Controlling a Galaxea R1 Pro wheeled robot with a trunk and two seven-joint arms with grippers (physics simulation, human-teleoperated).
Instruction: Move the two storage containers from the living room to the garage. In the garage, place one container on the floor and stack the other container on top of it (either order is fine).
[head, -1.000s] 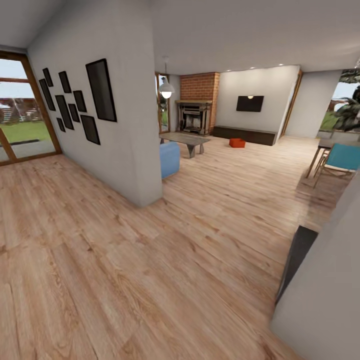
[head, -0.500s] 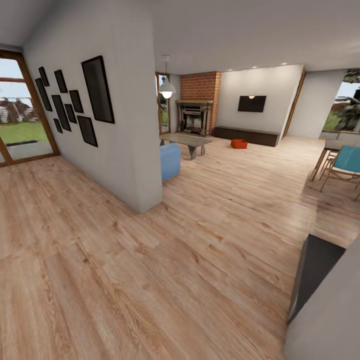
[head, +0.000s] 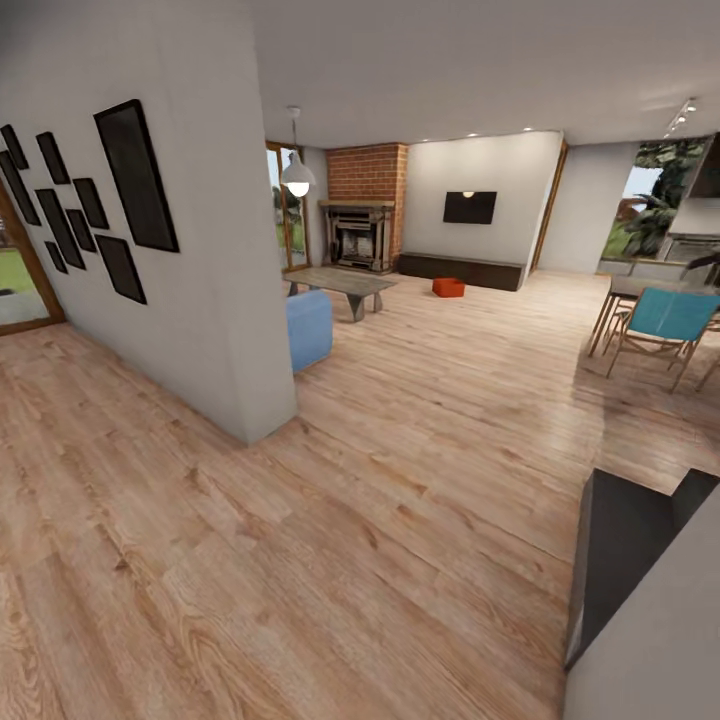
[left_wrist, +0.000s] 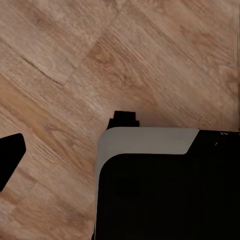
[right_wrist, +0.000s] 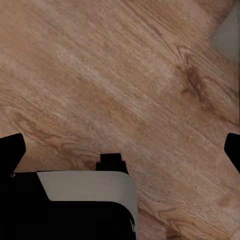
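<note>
One red-orange storage container (head: 448, 288) sits far ahead on the living room's light wood planks, in front of the long dark low cabinet (head: 462, 270). I see just this one box, too small to tell its shape. In the left wrist view my left gripper (left_wrist: 120, 150) hangs over wood planks, with one black fingertip (left_wrist: 9, 159) at the picture's edge and my grey-and-black base (left_wrist: 165, 195) covering the other side. My right gripper (right_wrist: 122, 147) is open over bare planks, with nothing between its fingertips (right_wrist: 12, 149).
A white partition wall (head: 215, 300) hung with black frames juts out close on the left, a blue ottoman (head: 308, 328) and grey low table (head: 342, 282) behind it. A blue chair (head: 668, 318) stands right. A dark panel (head: 620, 545) and grey wall corner (head: 665, 640) crowd the near right.
The whole picture has slid left as my camera turned right and advanced. The glass door has mostly left the frame and more of the dining corner shows. Nothing in the room moved.
</note>
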